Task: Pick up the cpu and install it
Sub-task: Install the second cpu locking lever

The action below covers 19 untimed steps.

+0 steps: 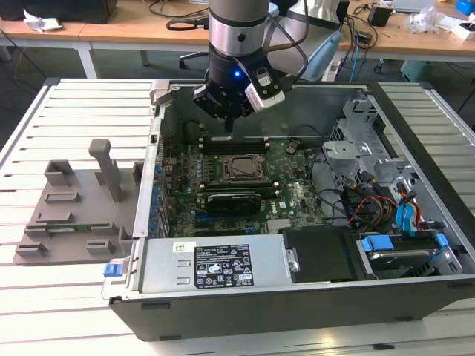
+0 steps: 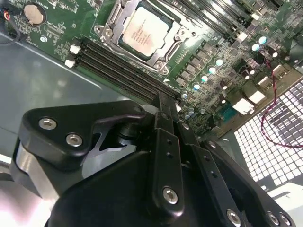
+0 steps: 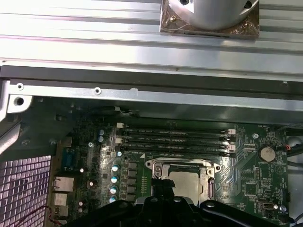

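Cpu (image 2: 144,30) sits flat inside the socket frame (image 2: 110,26) on the motherboard (image 2: 213,71), so the placing looks done, while the gripper (image 2: 165,101) hovers above the memory slots (image 2: 118,66), fingers pressed together and holding nothing.

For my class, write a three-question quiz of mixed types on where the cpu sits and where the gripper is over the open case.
1. True or false: the cpu sits in the socket on the motherboard.
2. The gripper hangs over: A) the grey tray; B) the memory slots inside the case; C) the drive bay.
3. Fill in: in the exterior view the tray lies to the case's ____.

Key: 1 true; 2 B; 3 left.
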Each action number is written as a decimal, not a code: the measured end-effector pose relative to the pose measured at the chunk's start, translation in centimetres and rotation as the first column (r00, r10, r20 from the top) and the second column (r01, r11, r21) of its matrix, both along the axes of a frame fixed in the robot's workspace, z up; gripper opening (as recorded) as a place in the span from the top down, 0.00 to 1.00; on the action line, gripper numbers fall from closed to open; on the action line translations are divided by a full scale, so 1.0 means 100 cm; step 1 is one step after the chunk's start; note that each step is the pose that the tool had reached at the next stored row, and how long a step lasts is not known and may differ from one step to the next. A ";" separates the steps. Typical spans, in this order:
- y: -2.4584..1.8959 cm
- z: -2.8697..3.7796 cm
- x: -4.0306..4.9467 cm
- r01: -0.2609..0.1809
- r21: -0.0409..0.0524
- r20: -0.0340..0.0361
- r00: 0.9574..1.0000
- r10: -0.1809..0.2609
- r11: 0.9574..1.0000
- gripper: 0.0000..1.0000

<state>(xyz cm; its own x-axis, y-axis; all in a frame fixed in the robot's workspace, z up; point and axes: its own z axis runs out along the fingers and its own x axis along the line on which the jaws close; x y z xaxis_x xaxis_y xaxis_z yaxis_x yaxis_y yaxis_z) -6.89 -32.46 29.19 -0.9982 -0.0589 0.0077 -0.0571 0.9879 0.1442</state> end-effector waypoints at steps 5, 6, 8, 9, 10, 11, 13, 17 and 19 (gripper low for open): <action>-0.0001 0.0000 0.0001 0.000 0.000 0.000 1.000 0.000 1.000 0.89; -0.0002 0.0000 0.0008 0.000 0.000 0.000 1.000 0.000 1.000 0.89; -0.0001 0.0000 0.0021 0.000 0.000 0.000 1.000 0.000 1.000 0.89; -0.0001 0.0000 0.0033 0.000 0.000 0.000 1.000 0.000 1.000 0.89; -0.0002 0.0000 0.0040 0.000 0.000 0.000 1.000 0.000 1.000 0.89; -0.0002 0.0000 0.0049 0.000 0.000 0.000 1.000 0.000 1.000 0.89; -0.0003 0.0000 0.0072 0.000 0.000 0.000 1.000 0.000 1.000 0.89; -0.0004 -0.0002 0.0106 0.000 0.000 0.000 1.000 0.000 1.000 0.89; -0.0007 -0.0004 0.0108 0.000 0.001 0.000 1.000 0.000 1.000 0.89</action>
